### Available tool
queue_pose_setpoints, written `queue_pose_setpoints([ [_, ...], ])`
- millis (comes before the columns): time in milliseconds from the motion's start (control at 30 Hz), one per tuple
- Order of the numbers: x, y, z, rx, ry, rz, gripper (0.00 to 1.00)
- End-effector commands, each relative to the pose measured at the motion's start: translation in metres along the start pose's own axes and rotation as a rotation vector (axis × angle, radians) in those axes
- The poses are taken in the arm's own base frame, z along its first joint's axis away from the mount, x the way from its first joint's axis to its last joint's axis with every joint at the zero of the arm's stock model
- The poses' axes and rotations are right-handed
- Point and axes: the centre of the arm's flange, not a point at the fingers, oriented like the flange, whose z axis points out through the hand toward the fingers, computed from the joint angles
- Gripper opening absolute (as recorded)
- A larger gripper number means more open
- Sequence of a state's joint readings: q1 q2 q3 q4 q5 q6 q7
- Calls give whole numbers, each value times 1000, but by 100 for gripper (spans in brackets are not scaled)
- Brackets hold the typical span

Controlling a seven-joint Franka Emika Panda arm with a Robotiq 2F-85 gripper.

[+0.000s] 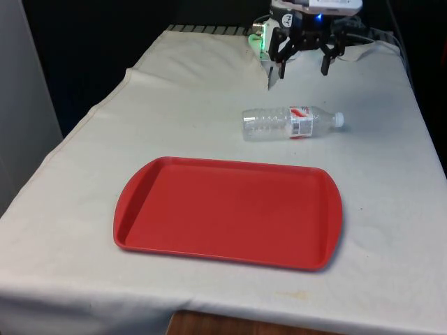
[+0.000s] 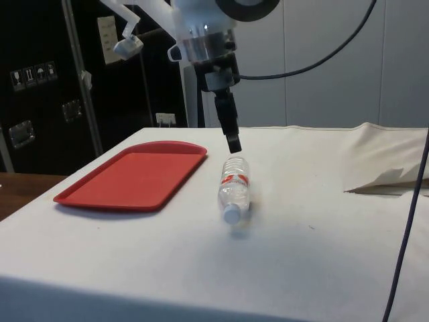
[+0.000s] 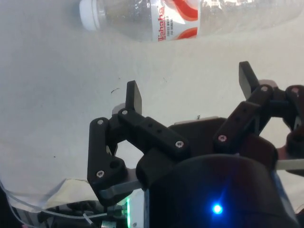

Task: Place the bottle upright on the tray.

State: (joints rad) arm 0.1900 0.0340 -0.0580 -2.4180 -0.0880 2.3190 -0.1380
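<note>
A clear plastic bottle (image 1: 291, 123) with a red-and-white label and white cap lies on its side on the cloth, cap toward the front view's right. From the side it is the bottle (image 2: 234, 188) lying just beyond the tray's corner. The red tray (image 1: 140, 209) rests flat and bare nearer the table's front edge. My gripper (image 1: 304, 68) hangs open above the cloth, behind the bottle and not touching it. In the wrist view the bottle (image 3: 190, 19) lies ahead of the spread fingertips (image 3: 134, 96), with nothing between them.
The white cloth is rumpled into folds (image 2: 389, 176) near the robot's base. A dark cable (image 2: 409, 221) hangs down at the side view's right. The table's front edge (image 1: 230, 317) lies just past the tray.
</note>
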Motion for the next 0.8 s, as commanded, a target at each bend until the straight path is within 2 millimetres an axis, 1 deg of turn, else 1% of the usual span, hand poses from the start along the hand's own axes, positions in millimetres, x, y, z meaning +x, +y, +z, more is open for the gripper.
queue_pose_setpoints([
  [0,1,1,1,-10,2,-7,100],
  [267,1,1,4,-7,-2,-25,100],
  [767,4,1,2,-12,26,-82,100],
])
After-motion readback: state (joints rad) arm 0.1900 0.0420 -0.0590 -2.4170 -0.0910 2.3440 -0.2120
